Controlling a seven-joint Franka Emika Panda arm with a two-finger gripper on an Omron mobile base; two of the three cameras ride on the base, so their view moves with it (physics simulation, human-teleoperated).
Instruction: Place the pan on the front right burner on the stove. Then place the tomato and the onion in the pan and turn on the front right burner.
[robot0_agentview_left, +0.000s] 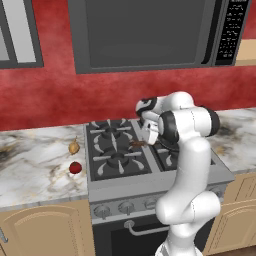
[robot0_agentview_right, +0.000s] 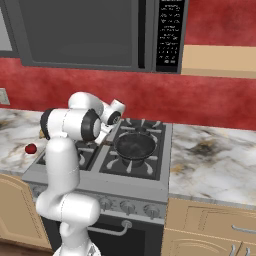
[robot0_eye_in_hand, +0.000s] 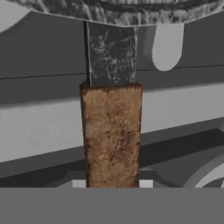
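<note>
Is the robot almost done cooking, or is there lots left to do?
Lots left. The pan already sits on the front right burner. The end effector is at the pan's wooden handle; whether it grips is unclear. The tomato and onion wait on the counter, and the burner knob isn't turned yet.
</note>
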